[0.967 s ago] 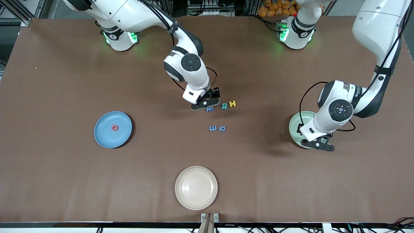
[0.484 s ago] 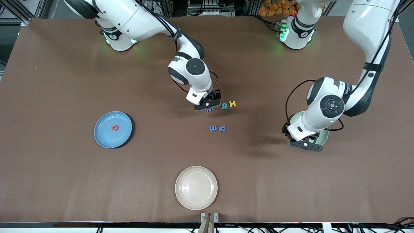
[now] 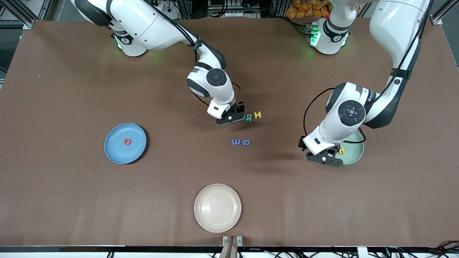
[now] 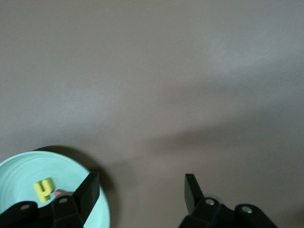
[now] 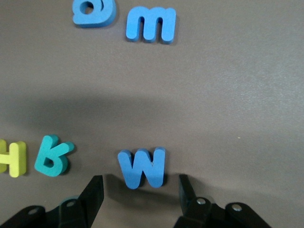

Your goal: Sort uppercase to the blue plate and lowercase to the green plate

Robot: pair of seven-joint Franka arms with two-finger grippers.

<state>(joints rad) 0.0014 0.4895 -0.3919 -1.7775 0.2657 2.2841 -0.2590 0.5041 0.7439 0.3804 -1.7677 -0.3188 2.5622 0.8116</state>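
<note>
The blue plate (image 3: 125,143) is sitting toward the right arm's end of the table (image 3: 71,200), carrying one red G (image 3: 127,141) near its middle. The beige plate (image 3: 217,207) is lying nearest the front camera, midway along the table. The green plate (image 3: 353,152) is resting toward the left arm's end, partly covered by the left arm, and is holding a small yellow h (image 3: 341,151) with a sliver of something red showing just beside it in the left wrist view. Between the plates the loose foam letters are lying flat in two short rows: the blue W (image 5: 142,167), the teal R (image 3: 248,117) and the yellow H (image 3: 257,114) are forming the row farther from the front camera, while the blue m (image 3: 236,142) and the blue rounded g-like letter (image 3: 246,142) are lying side by side nearer to it. The right arm is reaching down from its base with the wrist bent steeply, and the right pincer (image 3: 229,118) is sitting low over the blue W — its fingers (image 5: 92,194) are standing spread, one on either side of the letter, not touching it. The left arm is arching over its end of the table, and the left pincer (image 3: 324,158) is hanging at the edge of the green plate — spread and carrying nothing.
</note>
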